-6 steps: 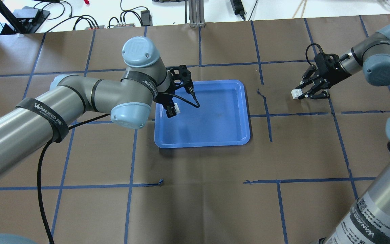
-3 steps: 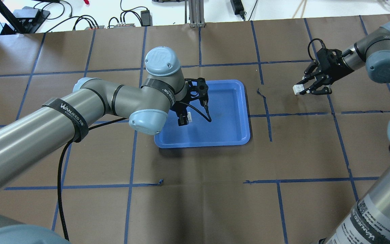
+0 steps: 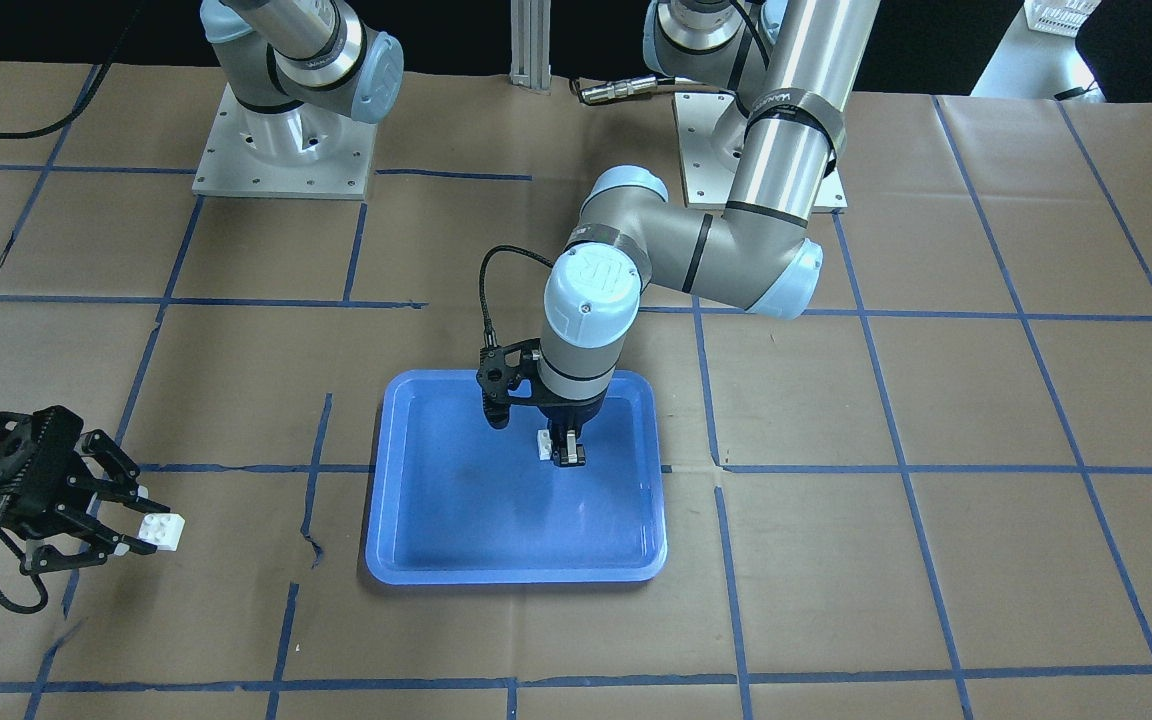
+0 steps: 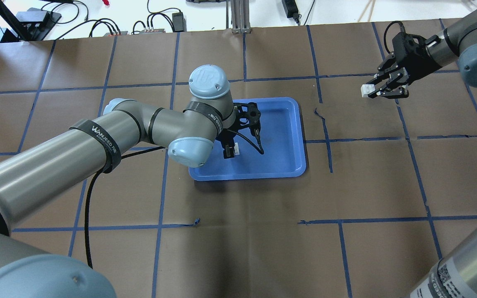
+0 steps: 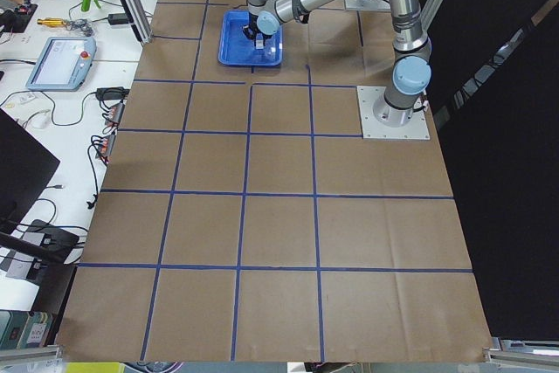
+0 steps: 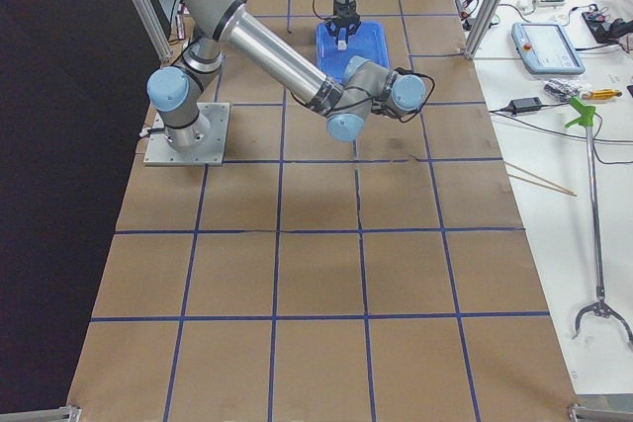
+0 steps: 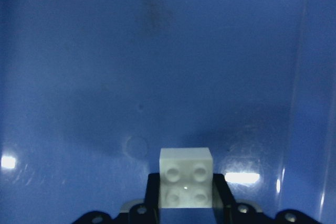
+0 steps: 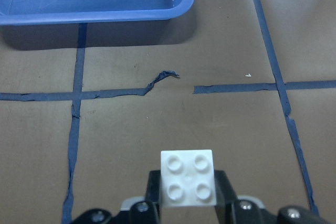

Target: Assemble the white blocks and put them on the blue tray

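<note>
The blue tray (image 4: 282, 136) lies mid-table. My left gripper (image 4: 228, 151) hangs low over the tray's left part, shut on a white block (image 4: 234, 147). The left wrist view shows that block (image 7: 186, 181) studs-up between the fingers, above the tray floor (image 7: 157, 51). My right gripper (image 4: 373, 92) is far to the right of the tray, above the brown paper, shut on the second white block (image 4: 365, 89). The right wrist view shows this block (image 8: 187, 177) with the tray's corner (image 8: 178, 9) beyond it. In the front-facing view the blocks are over the tray (image 3: 544, 445) and at the left (image 3: 161, 530).
Brown paper with blue tape lines (image 4: 325, 140) covers the table. A torn bit of tape (image 8: 160, 77) lies between the right gripper and the tray. Cables and power bricks (image 4: 155, 22) lie beyond the far edge. The left arm's cable (image 4: 81, 207) hangs over the table.
My left arm has carried its block rightward and nearer over the tray's left part. My right gripper has moved up and away toward the far right with its block.
</note>
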You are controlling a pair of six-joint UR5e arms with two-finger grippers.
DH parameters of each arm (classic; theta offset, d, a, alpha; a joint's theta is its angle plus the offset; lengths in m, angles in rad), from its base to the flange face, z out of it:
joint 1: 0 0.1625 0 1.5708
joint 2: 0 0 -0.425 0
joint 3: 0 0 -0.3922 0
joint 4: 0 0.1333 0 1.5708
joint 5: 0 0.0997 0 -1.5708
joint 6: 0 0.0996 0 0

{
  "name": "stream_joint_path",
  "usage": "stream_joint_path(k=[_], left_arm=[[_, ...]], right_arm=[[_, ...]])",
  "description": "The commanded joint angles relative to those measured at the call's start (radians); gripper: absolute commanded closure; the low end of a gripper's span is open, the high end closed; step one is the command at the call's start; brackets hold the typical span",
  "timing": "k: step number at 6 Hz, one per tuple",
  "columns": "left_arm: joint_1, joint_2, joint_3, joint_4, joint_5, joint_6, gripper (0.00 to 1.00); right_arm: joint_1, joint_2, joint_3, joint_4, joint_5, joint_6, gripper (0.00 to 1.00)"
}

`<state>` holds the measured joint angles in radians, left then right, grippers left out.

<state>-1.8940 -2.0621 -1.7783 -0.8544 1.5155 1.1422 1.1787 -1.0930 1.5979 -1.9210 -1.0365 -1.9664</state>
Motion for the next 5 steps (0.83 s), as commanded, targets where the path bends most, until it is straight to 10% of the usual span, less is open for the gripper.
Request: stream_joint_path(k=[1, 2, 5], left_arm=[[-0.001, -0.010, 0.000, 0.014, 0.000, -0.002, 0.60], [-0.001, -0.007, 0.000, 0.021, -0.007, -0.001, 0.02], [0.001, 0.081, 0.003, 0.011, 0.002, -0.031, 0.01]], right_arm=[[0.026, -0.019, 0.064, -0.012, 0.004, 0.004, 0.68], [0.030, -0.054, 0.117, -0.044, 0.035, 0.010, 0.68], [0.071, -0.126, 0.298, -0.229, 0.062, 0.094, 0.68]])
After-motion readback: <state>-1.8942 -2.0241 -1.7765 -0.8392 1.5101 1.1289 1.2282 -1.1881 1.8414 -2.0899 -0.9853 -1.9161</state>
